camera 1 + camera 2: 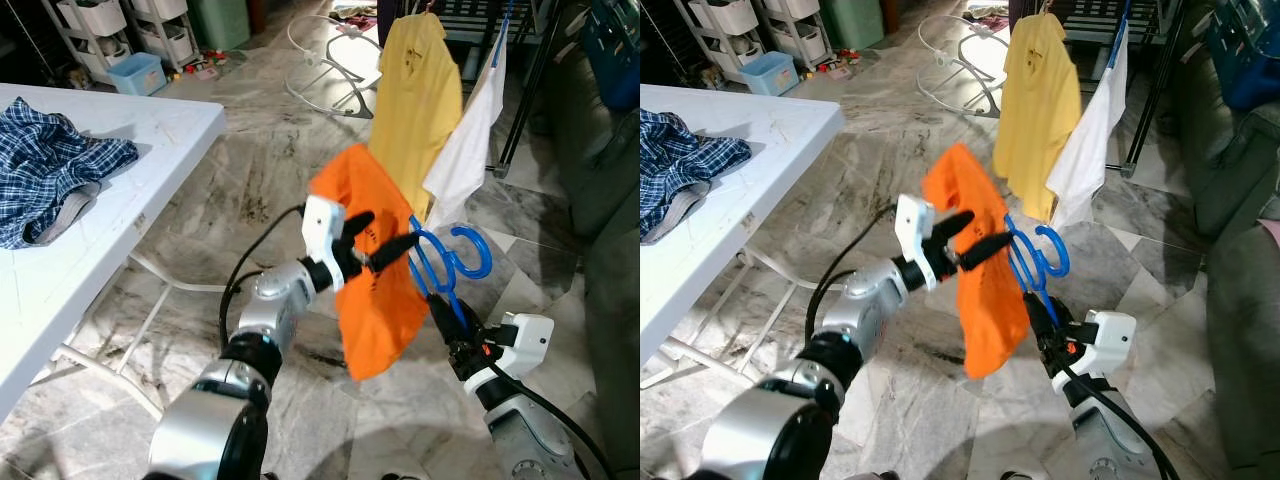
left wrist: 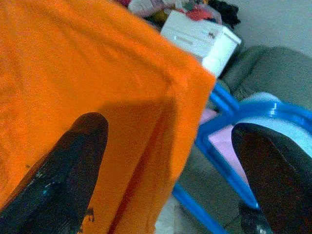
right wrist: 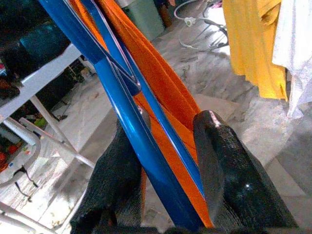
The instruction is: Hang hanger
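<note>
Near the drying rack, the right gripper [image 1: 452, 322] clamps the blue hanger [image 1: 440, 262] carrying an orange shirt [image 1: 375, 290]; the left gripper [image 1: 385, 243], fingers spread apart, straddles the shirt's edge, gripping nothing.

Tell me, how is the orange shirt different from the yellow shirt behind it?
The orange shirt sits on a blue hanger gripped by the right gripper, tilted in mid-air; the yellow shirt hangs straight on the rack. The left gripper reaches around the orange shirt's edge; nothing touches the yellow shirt. Both are bright shirts.
</note>
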### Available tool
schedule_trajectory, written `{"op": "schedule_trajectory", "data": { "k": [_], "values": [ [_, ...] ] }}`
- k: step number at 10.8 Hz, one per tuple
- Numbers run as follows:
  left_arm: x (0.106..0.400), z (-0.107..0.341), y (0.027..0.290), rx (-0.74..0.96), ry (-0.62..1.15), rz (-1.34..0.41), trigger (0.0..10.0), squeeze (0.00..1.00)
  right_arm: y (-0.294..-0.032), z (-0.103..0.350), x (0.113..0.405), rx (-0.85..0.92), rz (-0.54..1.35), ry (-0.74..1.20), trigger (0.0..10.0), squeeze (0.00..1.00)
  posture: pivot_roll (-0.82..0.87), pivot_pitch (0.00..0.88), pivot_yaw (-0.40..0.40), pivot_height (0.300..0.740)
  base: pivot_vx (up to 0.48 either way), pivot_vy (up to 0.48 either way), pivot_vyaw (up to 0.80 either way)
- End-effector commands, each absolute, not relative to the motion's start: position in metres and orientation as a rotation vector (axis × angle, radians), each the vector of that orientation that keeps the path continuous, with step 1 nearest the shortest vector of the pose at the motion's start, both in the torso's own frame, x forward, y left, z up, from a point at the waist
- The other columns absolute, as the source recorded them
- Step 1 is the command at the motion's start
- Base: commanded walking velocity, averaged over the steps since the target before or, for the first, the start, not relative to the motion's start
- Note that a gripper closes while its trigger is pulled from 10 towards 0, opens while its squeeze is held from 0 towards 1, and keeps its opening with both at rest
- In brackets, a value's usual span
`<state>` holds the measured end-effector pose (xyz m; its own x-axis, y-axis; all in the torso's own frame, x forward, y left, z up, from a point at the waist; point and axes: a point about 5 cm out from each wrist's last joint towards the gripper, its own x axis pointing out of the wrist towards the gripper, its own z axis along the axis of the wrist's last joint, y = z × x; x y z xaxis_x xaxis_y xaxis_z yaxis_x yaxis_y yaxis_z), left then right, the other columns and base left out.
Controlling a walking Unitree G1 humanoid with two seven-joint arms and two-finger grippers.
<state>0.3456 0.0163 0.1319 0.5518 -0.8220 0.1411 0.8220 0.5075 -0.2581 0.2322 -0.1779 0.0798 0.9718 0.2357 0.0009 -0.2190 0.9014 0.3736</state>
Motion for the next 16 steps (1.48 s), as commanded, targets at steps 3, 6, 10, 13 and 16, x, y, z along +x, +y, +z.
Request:
{"op": "schedule_trajectory", "data": {
  "k": [3,6,10,13,16],
  "values": [
    [0.327,0.125,-0.018,-0.368,0.013,-1.056,10.0,0.0,-0.167,0.1,0.234,0.401,0.32,-0.024,0.0,0.0,-0.1,0.102,0.042,0.74,0.0,0.0,0.0],
    [0.329,0.128,-0.02,-0.345,0.001,-1.035,3.1,0.0,-0.165,0.108,0.231,0.404,0.353,-0.034,0.0,0.0,-0.11,0.096,0.045,0.74,0.0,0.0,0.0],
    [0.333,0.131,-0.016,-0.285,-0.031,-1.006,1.4,0.0,-0.166,0.113,0.228,0.4,0.37,-0.03,0.0,0.0,-0.11,0.086,0.051,0.74,0.0,0.0,0.0],
    [0.336,0.135,-0.011,-0.184,-0.068,-1.036,10.0,0.0,-0.173,0.114,0.229,0.373,0.357,-0.033,0.0,0.0,-0.1,0.088,0.048,0.74,0.0,0.0,0.0],
    [0.339,0.14,-0.008,-0.105,-0.103,-1.065,0.0,0.0,-0.184,0.119,0.233,0.346,0.334,-0.059,0.0,0.0,-0.1,0.089,0.049,0.74,0.0,0.0,0.0]
  ]
}}
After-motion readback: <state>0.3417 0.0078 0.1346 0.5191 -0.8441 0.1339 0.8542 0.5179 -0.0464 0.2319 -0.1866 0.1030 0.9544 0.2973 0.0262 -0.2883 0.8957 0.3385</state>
